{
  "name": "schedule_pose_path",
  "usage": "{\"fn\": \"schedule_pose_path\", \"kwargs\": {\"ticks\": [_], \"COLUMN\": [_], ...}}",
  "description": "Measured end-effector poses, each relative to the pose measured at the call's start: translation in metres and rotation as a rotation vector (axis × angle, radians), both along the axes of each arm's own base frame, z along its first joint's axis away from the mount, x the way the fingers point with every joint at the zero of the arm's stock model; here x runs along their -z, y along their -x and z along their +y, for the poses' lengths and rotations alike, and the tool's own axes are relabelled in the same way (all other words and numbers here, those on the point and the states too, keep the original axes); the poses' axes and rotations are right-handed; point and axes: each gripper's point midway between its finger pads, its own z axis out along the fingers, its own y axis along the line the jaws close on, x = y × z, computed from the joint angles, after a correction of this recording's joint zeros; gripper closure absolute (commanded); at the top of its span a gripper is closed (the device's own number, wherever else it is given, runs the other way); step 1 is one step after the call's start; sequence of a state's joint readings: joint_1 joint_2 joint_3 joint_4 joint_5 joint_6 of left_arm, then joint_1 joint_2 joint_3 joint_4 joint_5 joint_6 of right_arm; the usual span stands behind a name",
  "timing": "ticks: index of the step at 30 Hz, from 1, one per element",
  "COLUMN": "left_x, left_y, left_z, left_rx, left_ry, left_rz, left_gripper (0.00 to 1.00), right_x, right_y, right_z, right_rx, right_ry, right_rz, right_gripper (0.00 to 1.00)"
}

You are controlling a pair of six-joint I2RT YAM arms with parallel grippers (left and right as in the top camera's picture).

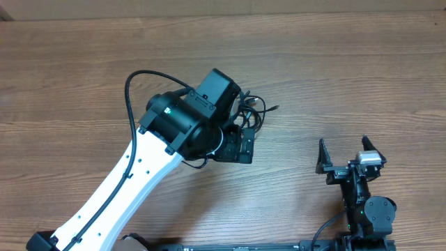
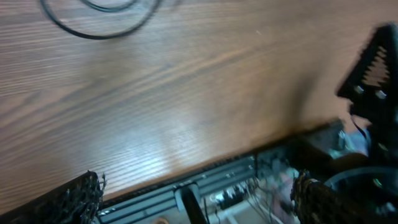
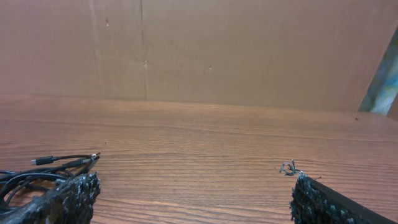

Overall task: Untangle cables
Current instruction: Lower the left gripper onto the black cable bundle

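From overhead, we are looking at a wooden table (image 1: 362, 63) with the left arm (image 1: 132, 188), white with a black wrist, reaching in from the lower left toward the middle. The cables (image 1: 252, 110) are lying in a small black tangle just past that wrist, partly hidden beneath it, with one plug end sticking out to the right. The left gripper (image 1: 237, 146) is sitting just below the tangle. From this angle we cannot tell how its jaws are standing. The right gripper (image 1: 343, 148) is resting well apart at the lower right, its two fingers spreading wide with nothing between them.

Through the left wrist camera, we are seeing the two fingertips (image 2: 71, 199) at the bottom corners, far apart, with only bare wood and the table's edge between them, so these jaws are standing wide and empty. A loop of black cable (image 2: 93, 28) is curving across the top left corner, clear of the fingers. The picture is blurring somewhat.

Through the right wrist camera, we are seeing its fingertips (image 3: 65, 199) at the bottom corners, also wide apart and holding nothing. The cables (image 3: 37, 171) are lying on the wood at the far left, just beyond the left-hand fingertip, one metal-tipped plug (image 3: 93, 157) pointing right. A brown wall (image 3: 249, 50) is rising behind the table.
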State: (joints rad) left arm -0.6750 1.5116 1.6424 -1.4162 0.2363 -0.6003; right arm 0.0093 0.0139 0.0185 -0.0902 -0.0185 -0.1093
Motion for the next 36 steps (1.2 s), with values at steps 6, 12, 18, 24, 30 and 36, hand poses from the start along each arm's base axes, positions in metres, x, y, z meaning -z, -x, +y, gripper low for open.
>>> {"fn": "schedule_pose_path", "kwargs": {"ticks": [6, 12, 18, 24, 30, 36], "left_x": [0.015, 0.037, 0.063, 0.079, 0.079, 0.079], "left_y": [-0.021, -0.043, -0.057, -0.065, -0.075, -0.089], "left_z": [0.017, 0.028, 0.037, 0.033, 0.037, 0.062], "left_rx": [-0.111, -0.203, -0.245, -0.222, -0.249, -0.33], "left_ry": [-0.137, -0.258, -0.338, -0.356, -0.338, -0.338], "left_rz": [-0.049, -0.061, -0.01, 0.007, -0.002, 0.011], "left_gripper": [0.0, 0.0, 0.0, 0.0, 0.0, 0.0], "right_x": [0.0, 0.0, 0.0, 0.0, 0.0, 0.0], "right_y": [0.0, 0.0, 0.0, 0.0, 0.0, 0.0], "right_z": [0.0, 0.0, 0.0, 0.0, 0.0, 0.0], "right_rx": [0.0, 0.0, 0.0, 0.0, 0.0, 0.0], "right_ry": [0.0, 0.0, 0.0, 0.0, 0.0, 0.0], "right_rz": [0.0, 0.0, 0.0, 0.0, 0.0, 0.0], "right_gripper": [0.0, 0.0, 0.0, 0.0, 0.0, 0.0]}}
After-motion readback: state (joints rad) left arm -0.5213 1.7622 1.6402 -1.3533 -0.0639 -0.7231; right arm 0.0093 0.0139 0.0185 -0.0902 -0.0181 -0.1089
